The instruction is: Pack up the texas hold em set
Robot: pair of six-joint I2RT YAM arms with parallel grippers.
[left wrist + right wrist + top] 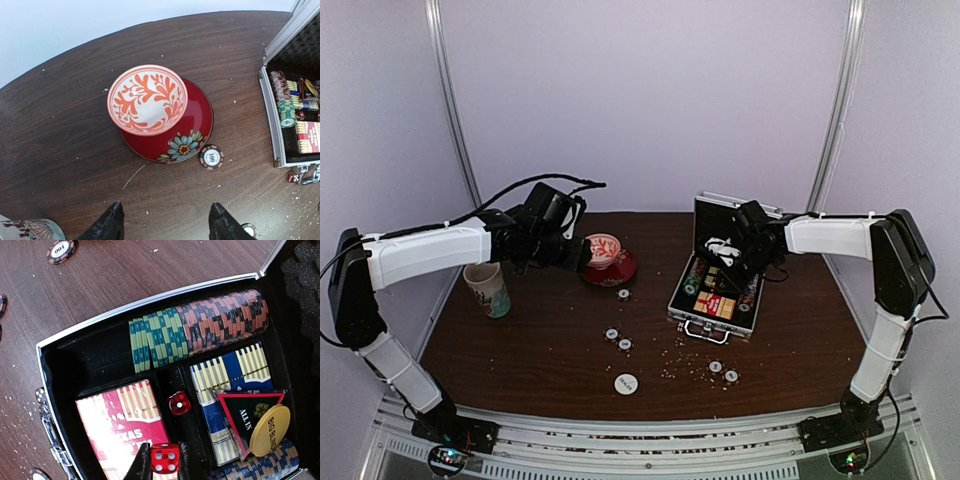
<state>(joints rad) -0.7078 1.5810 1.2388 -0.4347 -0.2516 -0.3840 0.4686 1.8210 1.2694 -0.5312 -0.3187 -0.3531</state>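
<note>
The silver briefcase (692, 318) lies open at the right of the table, lid up. My right gripper (165, 458) hangs over it, shut on a red die (165, 460) above the red-yellow card box (120, 415). A second die (179, 403) rests in the middle slot, beside a row of green chips (157, 337) and brown ones (225, 320). Loose chips (611, 334) and a white disc (626, 383) lie on the table. One chip (211, 157) sits by the saucer. My left gripper (167, 210) is open and empty, high over the wood just in front of that saucer.
A red-white bowl (147, 98) stands on its red saucer (192, 130) at the centre back. A patterned paper cup (487, 288) stands at the left, under the left arm. Two more chips (723, 371) lie in front of the case. Crumbs dot the wood.
</note>
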